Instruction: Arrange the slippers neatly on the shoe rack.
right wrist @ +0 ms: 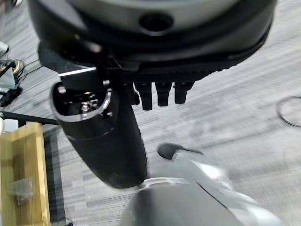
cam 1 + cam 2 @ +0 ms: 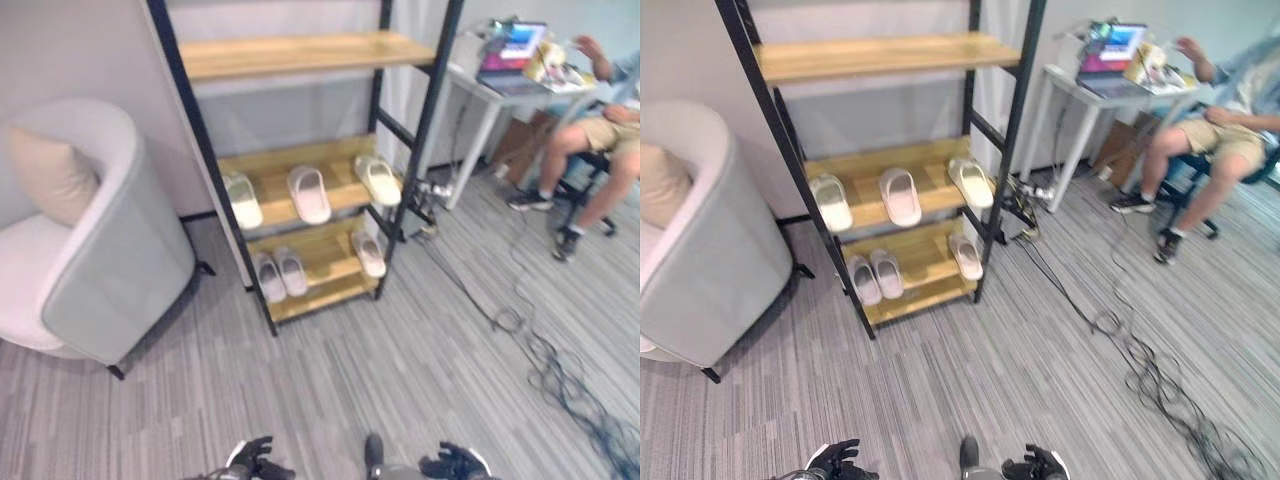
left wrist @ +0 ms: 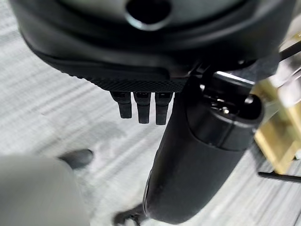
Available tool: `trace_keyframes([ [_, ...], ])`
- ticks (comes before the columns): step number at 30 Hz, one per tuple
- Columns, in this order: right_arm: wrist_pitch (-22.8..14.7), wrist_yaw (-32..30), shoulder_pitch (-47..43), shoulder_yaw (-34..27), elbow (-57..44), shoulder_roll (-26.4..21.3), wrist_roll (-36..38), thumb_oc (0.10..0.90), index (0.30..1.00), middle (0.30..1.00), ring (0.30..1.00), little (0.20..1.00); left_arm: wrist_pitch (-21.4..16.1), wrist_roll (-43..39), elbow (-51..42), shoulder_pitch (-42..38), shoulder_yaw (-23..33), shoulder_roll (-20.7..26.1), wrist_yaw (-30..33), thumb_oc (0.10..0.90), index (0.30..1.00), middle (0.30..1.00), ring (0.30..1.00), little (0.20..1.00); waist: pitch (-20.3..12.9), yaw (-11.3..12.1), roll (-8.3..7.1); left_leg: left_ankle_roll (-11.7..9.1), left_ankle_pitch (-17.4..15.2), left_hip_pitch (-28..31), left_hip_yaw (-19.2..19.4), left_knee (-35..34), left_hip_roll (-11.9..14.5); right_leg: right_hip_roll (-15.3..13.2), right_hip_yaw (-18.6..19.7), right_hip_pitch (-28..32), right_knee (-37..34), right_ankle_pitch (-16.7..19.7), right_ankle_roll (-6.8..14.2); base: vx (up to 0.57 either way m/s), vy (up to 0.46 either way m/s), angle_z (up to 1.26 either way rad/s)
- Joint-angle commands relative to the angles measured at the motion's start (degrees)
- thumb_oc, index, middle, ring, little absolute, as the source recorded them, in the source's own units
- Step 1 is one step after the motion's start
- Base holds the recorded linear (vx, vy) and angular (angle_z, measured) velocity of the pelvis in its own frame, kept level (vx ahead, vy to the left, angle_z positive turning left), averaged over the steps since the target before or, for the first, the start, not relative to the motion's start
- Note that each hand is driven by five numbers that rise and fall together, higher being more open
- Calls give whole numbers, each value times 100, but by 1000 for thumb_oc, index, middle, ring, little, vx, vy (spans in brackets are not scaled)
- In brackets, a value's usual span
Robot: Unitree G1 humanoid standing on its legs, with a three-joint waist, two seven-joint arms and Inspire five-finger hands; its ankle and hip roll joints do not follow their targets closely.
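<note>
Pale grey armchair (image 2: 90, 250) is sitting far left. Black-framed wooden shoe rack (image 2: 300, 55) is holding white slippers (image 2: 309, 193) in rows, toes inward, but not sorted yet. Left hand (image 2: 250, 460) & right hand (image 2: 455, 463) are hanging low, near, fingers relaxed, gripping nothing. Seated person (image 2: 600, 130) is far right.

Office-like room: grey striped carpet (image 2: 380, 380), white desk (image 2: 490, 95) with an open laptop (image 2: 512, 50), seated person (image 2: 600, 130), cables (image 2: 560, 390) on the floor, grey armchair (image 2: 90, 260).
</note>
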Motion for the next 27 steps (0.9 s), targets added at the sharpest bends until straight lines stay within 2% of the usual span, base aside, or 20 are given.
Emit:
trace_keyframes([
  [1, -15, 44, 117, 304, 78, 144, -68, 800, 900, 900, 900, 900, -146, 167, -64, -203, -4, -50, -19, 800, 900, 900, 900, 900, 148, -11, -145, -205, 349, -346, -429, 906, -166, -34, 102, 96, 535, -984, 350, 192, -199, 6],
  [2, -32, 26, 95, 312, 37, 134, -16, 800, 900, 900, 900, 900, -143, 132, -84, -228, -13, -50, -12, 800, 900, 900, 900, 900, 168, 5, -157, -273, 560, -480, -393, 1163, -104, -9, 100, 182, 504, -1026, 289, 82, -93, 12],
  [4, -48, -7, 66, 319, 7, 107, 11, 800, 900, 900, 900, 900, -135, 109, -97, -265, -26, -55, -14, 800, 900, 900, 900, 900, 200, 27, -190, -270, 647, -613, -394, 1408, -82, 26, 133, 274, 453, -1069, 229, 129, -120, 10],
  [5, -84, -53, 7, 335, -48, 83, 71, 800, 900, 900, 900, 900, -133, 78, -111, -300, -42, -46, 8, 800, 900, 900, 900, 900, 228, 40, -247, -299, 822, -787, -316, 1764, 1, 87, 139, 445, 359, -1140, 145, 237, -175, 3],
  [6, -74, -70, -5, 337, -74, 76, 95, 800, 900, 900, 900, 900, -129, 75, -124, -304, -66, -48, 12, 800, 900, 900, 900, 900, 249, 43, -270, -283, 864, -895, -178, 1841, 69, 74, 130, 531, 316, -1177, 129, 250, -159, 12],
  [9, -91, -82, 4, 354, -96, 47, 131, 800, 900, 900, 900, 900, -129, 82, -137, -319, -114, -63, 0, 800, 900, 900, 900, 900, 297, 107, -404, -151, 550, -1348, 189, 1599, -51, 19, 89, 781, 162, -1296, 130, 196, -78, 25],
  [10, -92, -82, 7, 355, -96, 48, 131, 800, 900, 900, 900, 900, -130, 82, -136, -316, -115, -62, 0, 800, 900, 900, 900, 900, 304, 109, -403, -144, 517, -1343, 190, 1629, -52, 19, 89, 802, 156, -1310, 136, 266, -45, 39],
  [11, -93, -76, 8, 341, -126, 40, 147, 800, 900, 900, 900, 900, -129, 123, -111, -309, -121, -62, -14, 800, 900, 900, 900, 900, 312, 155, -436, -87, 431, -1692, 469, 1262, -199, 34, 82, 943, 99, -1412, 150, 258, -21, 37],
  [14, -139, -146, -2, 318, -197, 53, 172, 800, 900, 900, 900, 900, -150, 142, -127, -274, -107, -29, 1, 800, 900, 900, 900, 900, 369, 270, -365, -76, 912, -2162, 708, 770, -339, 214, 266, 1212, 65, -1599, 176, 290, -3, 36],
  [16, -142, -156, -3, 318, -212, 70, 180, 800, 900, 900, 900, 900, -162, 84, -165, -234, -102, -12, 16, 800, 900, 900, 900, 900, 406, 374, -339, -92, 1120, -2427, 724, 765, -432, 301, 436, 1354, 158, -1703, 148, 225, 31, -10],
  [17, -141, -156, -1, 318, -212, 72, 180, 800, 900, 900, 900, 900, -162, 84, -166, -232, -104, -9, 16, 800, 900, 900, 900, 900, 409, 380, -349, -90, 1108, -2424, 733, 777, -439, 292, 442, 1357, 167, -1717, 150, 293, 94, -40],
  [18, -127, -128, 38, 330, -206, 112, 93, 800, 900, 900, 900, 900, -144, 51, -121, -134, -10, -7, -4, 800, 900, 900, 900, 900, 320, 432, -316, 28, 1043, -2265, 631, 618, -502, 353, 540, 1459, 320, -1861, 144, 289, 120, -61],
  [20, -105, -96, 67, 332, -172, 144, -21, 800, 900, 900, 900, 900, -146, 43, -78, -111, 24, -8, -14, 800, 900, 900, 900, 900, 252, 494, -358, 123, 950, -2209, 568, 704, -625, 245, 548, 1508, 646, -1921, 267, 303, 142, -105],
  [22, -86, -85, 24, 344, -157, 169, -123, 800, 900, 900, 900, 900, -139, 5, -85, -143, 47, 11, 3, 800, 900, 900, 900, 900, 250, 510, -369, 253, 787, -2066, 617, 753, -638, 83, 493, 1268, 1338, -1706, 488, 198, 109, -78],
  [23, -76, -72, -36, 352, -164, 190, -187, 800, 900, 900, 900, 900, -131, -24, -130, -191, 57, 47, 3, 800, 900, 900, 900, 900, 271, 478, -349, 383, 622, -1864, 676, 796, -656, -131, 342, 888, 2022, -1289, 740, 209, 83, -43],
  [25, -79, -68, -26, 350, -194, 226, -220, 800, 900, 900, 900, 900, -128, 0, -141, -192, 51, 88, -5, 800, 900, 900, 900, 900, 276, 439, -297, 454, 475, -1623, 642, 785, -647, -298, 185, 615, 2459, -1088, 815, 222, 52, -10],
  [27, -74, -83, -14, 353, -205, 234, -246, 800, 900, 900, 900, 900, -125, 1, -152, -188, 65, 106, 1, 800, 900, 900, 900, 900, 268, 414, -267, 470, 410, -1486, 601, 746, -642, -400, 64, 512, 2444, -1076, 791, 169, -3, 25],
])
